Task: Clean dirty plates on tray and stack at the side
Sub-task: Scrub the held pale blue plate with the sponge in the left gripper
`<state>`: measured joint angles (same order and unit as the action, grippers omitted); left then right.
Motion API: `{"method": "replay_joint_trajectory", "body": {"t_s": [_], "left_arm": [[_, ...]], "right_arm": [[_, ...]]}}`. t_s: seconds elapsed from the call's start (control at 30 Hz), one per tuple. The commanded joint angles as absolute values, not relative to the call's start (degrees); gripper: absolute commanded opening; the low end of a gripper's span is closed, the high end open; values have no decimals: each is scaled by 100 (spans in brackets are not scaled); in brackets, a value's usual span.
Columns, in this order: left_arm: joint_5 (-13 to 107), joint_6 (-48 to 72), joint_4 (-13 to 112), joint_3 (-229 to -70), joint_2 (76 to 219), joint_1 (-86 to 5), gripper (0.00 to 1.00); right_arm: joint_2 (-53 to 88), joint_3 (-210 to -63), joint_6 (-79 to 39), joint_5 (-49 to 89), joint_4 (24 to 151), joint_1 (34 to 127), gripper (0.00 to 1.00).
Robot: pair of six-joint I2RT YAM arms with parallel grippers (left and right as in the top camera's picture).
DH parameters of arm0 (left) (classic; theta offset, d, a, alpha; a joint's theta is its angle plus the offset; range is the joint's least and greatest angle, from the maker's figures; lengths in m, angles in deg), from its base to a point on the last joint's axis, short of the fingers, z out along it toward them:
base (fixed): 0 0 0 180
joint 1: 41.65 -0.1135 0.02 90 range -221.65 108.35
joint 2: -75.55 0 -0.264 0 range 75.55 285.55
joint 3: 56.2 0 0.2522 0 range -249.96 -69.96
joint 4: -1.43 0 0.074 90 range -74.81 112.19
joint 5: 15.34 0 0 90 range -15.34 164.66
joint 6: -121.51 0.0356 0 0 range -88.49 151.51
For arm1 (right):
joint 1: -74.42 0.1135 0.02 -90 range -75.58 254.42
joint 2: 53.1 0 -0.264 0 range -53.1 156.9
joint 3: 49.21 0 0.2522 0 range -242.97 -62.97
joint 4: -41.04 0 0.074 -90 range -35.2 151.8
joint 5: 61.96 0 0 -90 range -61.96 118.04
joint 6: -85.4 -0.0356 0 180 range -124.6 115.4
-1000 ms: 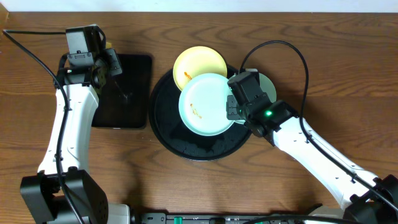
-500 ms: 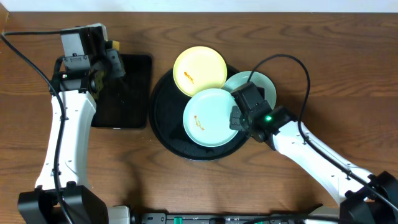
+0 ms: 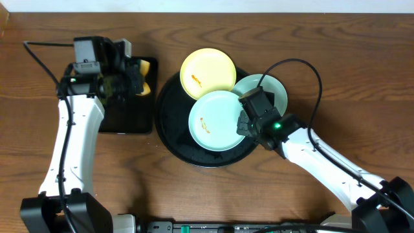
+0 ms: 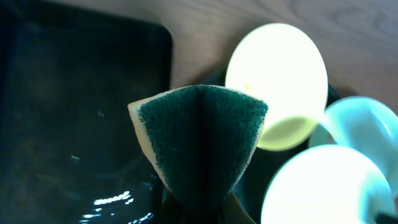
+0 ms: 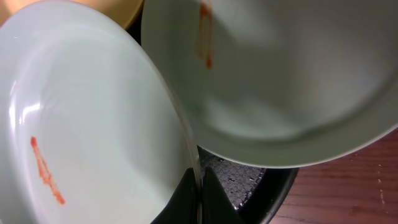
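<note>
The large round black tray (image 3: 171, 123) holds two plates. A pale yellow plate (image 3: 207, 72) with an orange smear leans on its far rim. A mint-blue plate (image 3: 217, 121) with an orange smear hangs over the middle, and my right gripper (image 3: 242, 123) is shut on its right rim (image 5: 198, 186). A second mint-blue plate (image 3: 266, 89) lies at the tray's right edge, also smeared (image 5: 273, 74). My left gripper (image 3: 137, 83) is shut on a folded yellow-green sponge (image 4: 198, 140) over the rectangular tray.
A smaller rectangular black tray (image 3: 126, 110) lies left of the round tray, under my left gripper. Dark wood tabletop (image 3: 323, 77) surrounds both trays. A black cable loops over the table behind my right arm.
My left gripper swung right over the rectangular tray, bringing the sponge into sight. My right gripper lowered the mint-blue plate toward the tray's middle and still grips its rim.
</note>
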<state>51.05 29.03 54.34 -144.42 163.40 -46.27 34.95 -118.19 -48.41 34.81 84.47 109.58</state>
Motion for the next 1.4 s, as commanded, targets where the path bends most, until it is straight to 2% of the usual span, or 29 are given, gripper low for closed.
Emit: {"method": "replay_joint_trajectory", "body": {"t_s": [0.0, 0.37, 0.8, 1.23, 1.37], "left_arm": [[4917, 3043, 5485, -14210, 16266, -4417, 7], [5395, 3043, 5552, -13812, 16266, -3669, 7], [5398, 3039, 5570, -13001, 16266, -2367, 7], [5463, 2663, 3920, -11731, 16266, -1659, 7], [5892, 2645, 3751, -11528, 16266, -1567, 7]], "right_arm": [[3675, -11742, -5184, 3527, 8410, 11196, 1], [4521, -11742, -5431, 3507, 7958, 11635, 1], [4527, -11745, -5431, 3509, 7868, 11635, 1], [4527, -11745, -5429, 3507, 7886, 11635, 1], [4527, -11745, -5429, 3507, 7892, 11635, 1]]}}
